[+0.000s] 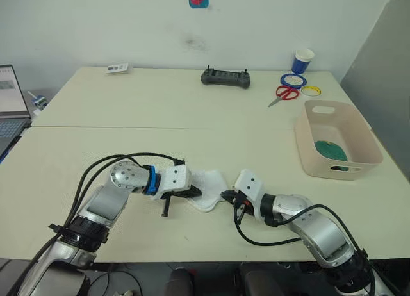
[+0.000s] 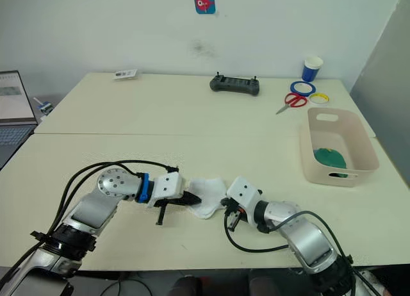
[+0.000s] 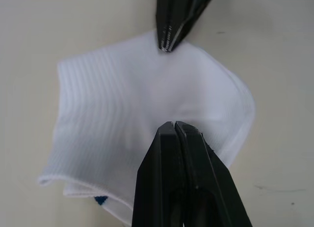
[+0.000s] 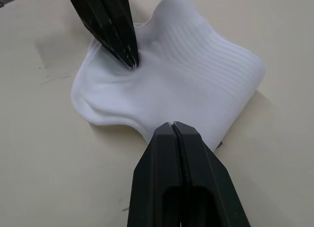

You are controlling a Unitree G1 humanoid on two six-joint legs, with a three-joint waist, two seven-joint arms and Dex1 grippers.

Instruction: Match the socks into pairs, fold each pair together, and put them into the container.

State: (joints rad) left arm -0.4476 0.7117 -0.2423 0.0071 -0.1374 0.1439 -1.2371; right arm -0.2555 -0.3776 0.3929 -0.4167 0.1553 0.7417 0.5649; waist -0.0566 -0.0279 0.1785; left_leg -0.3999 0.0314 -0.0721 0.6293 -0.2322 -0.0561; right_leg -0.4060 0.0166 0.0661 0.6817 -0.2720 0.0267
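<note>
1. The white socks (image 1: 206, 189) lie stacked on the table (image 1: 192, 129) between the grippers.
2. Left gripper (image 3: 174, 131) and right gripper (image 4: 172, 131), both clenched empty, press opposite edges.
3. The container (image 1: 365, 156), apparently holding green socks (image 1: 330, 150), sits far right, nearer the right arm.

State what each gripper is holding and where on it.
Both grippers are shut and empty over the folded white socks: the left gripper is at one edge and the right gripper is at the opposite edge, with the socks resting on the table.

Office or lab: laptop (image 1: 11, 104), remote controller (image 1: 225, 77)
</note>
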